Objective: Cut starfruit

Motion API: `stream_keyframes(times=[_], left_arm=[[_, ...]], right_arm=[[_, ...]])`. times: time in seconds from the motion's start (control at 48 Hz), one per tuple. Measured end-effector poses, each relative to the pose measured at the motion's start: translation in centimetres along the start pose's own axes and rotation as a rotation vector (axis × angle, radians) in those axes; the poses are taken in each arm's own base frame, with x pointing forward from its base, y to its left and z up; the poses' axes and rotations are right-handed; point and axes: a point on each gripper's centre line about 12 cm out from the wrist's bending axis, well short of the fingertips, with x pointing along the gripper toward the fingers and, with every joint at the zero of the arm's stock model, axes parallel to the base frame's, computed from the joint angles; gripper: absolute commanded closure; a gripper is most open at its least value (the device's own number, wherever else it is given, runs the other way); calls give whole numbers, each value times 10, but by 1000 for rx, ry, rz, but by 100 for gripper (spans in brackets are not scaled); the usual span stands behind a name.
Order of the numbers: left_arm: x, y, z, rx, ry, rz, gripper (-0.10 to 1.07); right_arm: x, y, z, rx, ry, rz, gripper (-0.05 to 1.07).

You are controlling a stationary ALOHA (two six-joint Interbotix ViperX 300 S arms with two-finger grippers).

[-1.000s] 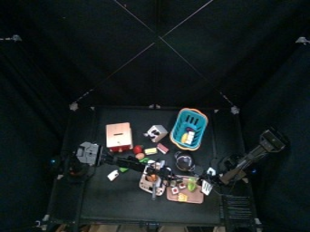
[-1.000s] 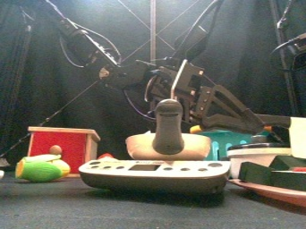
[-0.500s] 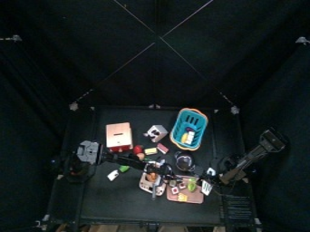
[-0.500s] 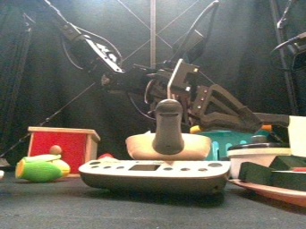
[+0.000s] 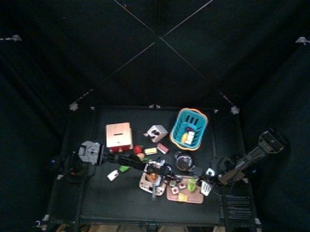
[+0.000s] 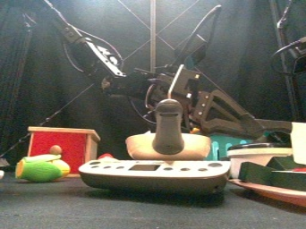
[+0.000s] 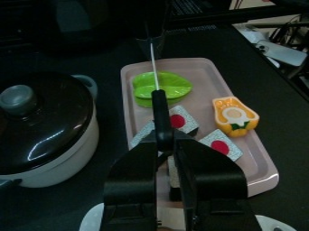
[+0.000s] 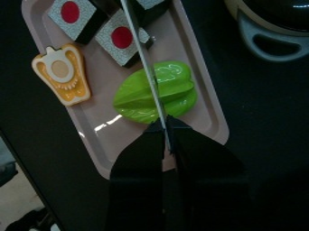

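A green starfruit (image 7: 162, 86) lies at one end of a pink tray (image 7: 259, 158). My left gripper (image 7: 163, 149) is shut on the black handle of a knife (image 7: 152, 63), and its thin blade points at the starfruit. In the right wrist view the starfruit (image 8: 160, 93) lies on the same tray (image 8: 115, 135). My right gripper (image 8: 165, 149) is shut on a thin blade (image 8: 143, 63) that runs across the fruit. In the top view the tray (image 5: 194, 196) is at the table's front, with the right arm (image 5: 248, 165) beside it.
The tray also holds two red-and-white sushi pieces (image 7: 182, 122) and an orange-yellow piece (image 7: 236, 113). A black lidded pot (image 7: 42, 113) stands beside it. A blue basket (image 5: 190, 127) and a red box (image 5: 119, 136) stand farther back. A toy stove with a pan on it is at the front edge.
The left arm has shifted slightly in the front view. The tray, the starfruit and the right arm have not visibly moved.
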Motion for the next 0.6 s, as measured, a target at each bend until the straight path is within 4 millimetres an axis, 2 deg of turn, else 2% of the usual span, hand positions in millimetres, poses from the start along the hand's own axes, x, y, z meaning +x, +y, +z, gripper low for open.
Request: stream_keyframes(times=[0.604], left_arm=[[1, 0, -4, -3, 21, 7, 55]], right_arm=[[9, 2, -2, -8, 14, -3, 61]])
